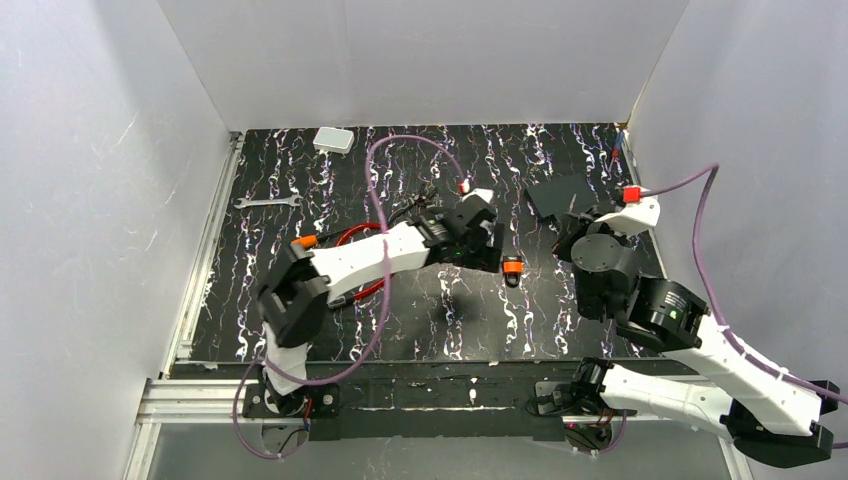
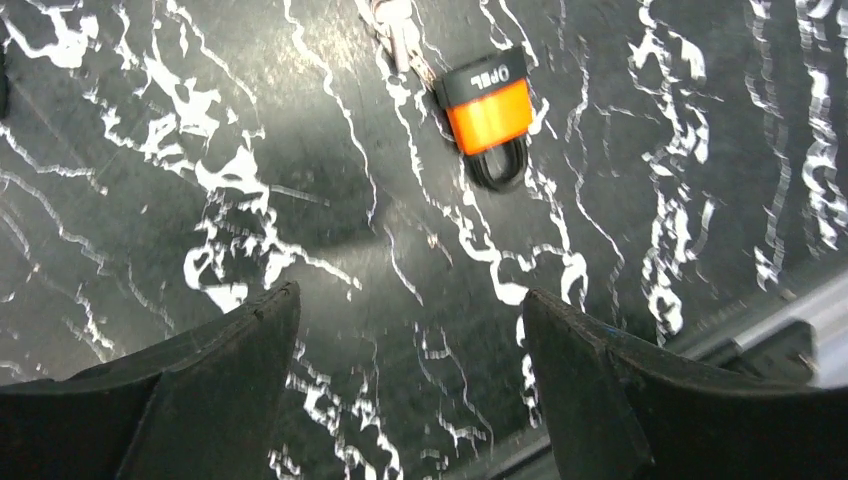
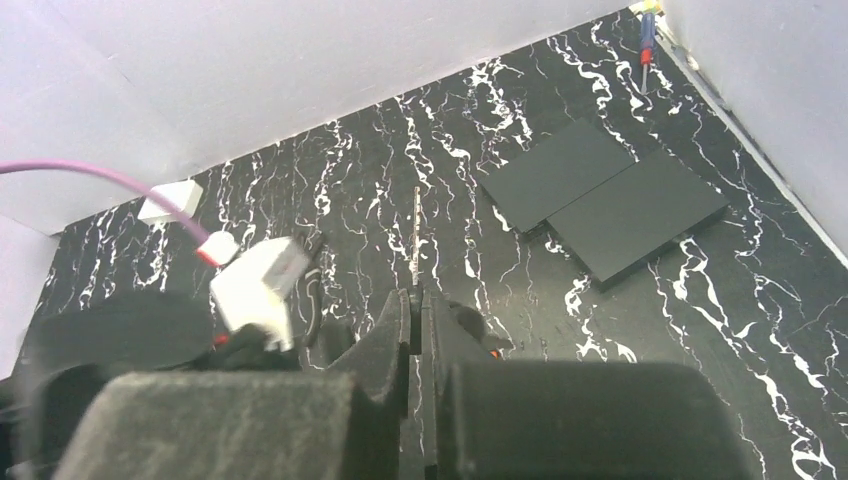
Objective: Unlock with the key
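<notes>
The right hand (image 3: 415, 300) pinches the key (image 3: 417, 235), its thin blade jutting out in front; the left hand (image 2: 410, 325) hangs open over the bench (image 2: 150, 200), padlock (image 2: 488, 112) just ahead.

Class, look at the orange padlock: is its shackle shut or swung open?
Shut: in the left wrist view both legs of the black shackle run into the padlock body.

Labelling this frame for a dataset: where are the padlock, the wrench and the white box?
padlock (image 2: 488, 115): left wrist view, orange body.
wrench (image 1: 268, 202): top view, shaft middle.
white box (image 1: 333, 139): top view, top face.
</notes>
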Robot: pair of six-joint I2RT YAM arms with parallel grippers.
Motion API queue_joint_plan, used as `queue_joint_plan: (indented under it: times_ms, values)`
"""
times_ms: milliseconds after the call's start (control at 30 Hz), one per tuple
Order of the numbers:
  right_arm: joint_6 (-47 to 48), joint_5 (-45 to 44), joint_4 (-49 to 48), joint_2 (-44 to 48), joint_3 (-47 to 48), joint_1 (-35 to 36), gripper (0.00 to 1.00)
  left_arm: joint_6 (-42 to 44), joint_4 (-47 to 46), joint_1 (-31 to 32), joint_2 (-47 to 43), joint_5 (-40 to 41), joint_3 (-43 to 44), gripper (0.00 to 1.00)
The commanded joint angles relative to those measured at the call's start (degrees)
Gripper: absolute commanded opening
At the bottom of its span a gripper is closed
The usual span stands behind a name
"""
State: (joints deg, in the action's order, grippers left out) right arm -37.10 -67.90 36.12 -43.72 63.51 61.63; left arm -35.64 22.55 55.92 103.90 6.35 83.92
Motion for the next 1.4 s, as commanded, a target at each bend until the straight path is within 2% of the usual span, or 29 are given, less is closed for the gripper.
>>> queue_joint_plan:
  times_ms: [0, 200, 500, 767, 833, 967, 1033, 1100, 1167, 1200, 1233, 1367]
  values:
    - [2.91, -2.29, -0.56, 2.16, 1.96, 0.07, 0.01, 0.85, 6.25, 2.79, 8.51, 10.24, 12.44, 0.80]
    - [3.47, 0.30, -0.50, 5.58, -0.28, 0.07, 0.01, -1.33, 12.44, 4.34, 20.86, 14.10, 27.13, 0.81]
    - [3.92, 3.56, -0.22, 9.34, -2.60, 0.07, 0.01, -1.37, 16.19, 6.17, 31.78, 15.75, 39.55, 0.80]
    - [4.01, 6.95, -0.75, 10.49, -4.33, 0.07, 0.01, -0.92, 17.01, 6.75, 36.59, 16.43, 43.70, 0.72]
    - [4.65, 6.99, -1.49, 11.23, -4.84, 0.07, 0.01, -0.78, 16.93, 6.75, 37.84, 15.81, 44.26, 0.66]
    - [5.37, 7.74, -2.01, 11.13, -4.86, 0.07, 0.01, -1.21, 16.27, 6.92, 39.21, 15.48, 44.49, 0.62]
    - [5.33, 8.12, -2.01, 10.89, -4.92, 0.07, 0.01, 0.08, 15.53, 7.21, 39.85, 16.29, 44.74, 0.52]
    - [5.37, 8.22, -2.02, 11.04, -5.04, 0.07, 0.01, 2.23, 15.42, 7.64, 40.22, 18.18, 44.57, 0.34]
    - [5.96, 8.30, -1.94, 10.83, -4.67, 0.07, 0.01, 5.91, 15.10, 7.88, 38.00, 16.86, 42.07, 0.04]
    - [6.27, 8.27, -1.63, 10.41, -4.27, 0.07, 0.01, 6.86, 13.87, 7.97, 34.66, 16.90, 38.37, 0.00]
    - [6.42, 7.97, -1.48, 9.87, -3.66, 0.07, 0.01, 9.44, 10.36, 8.00, 26.64, 16.62, 27.08, 0.00]
    - [6.55, 8.06, -2.17, 9.72, -3.62, 0.07, 0.01, 17.47, 4.91, 8.04, 17.60, 13.35, 16.04, 0.00]
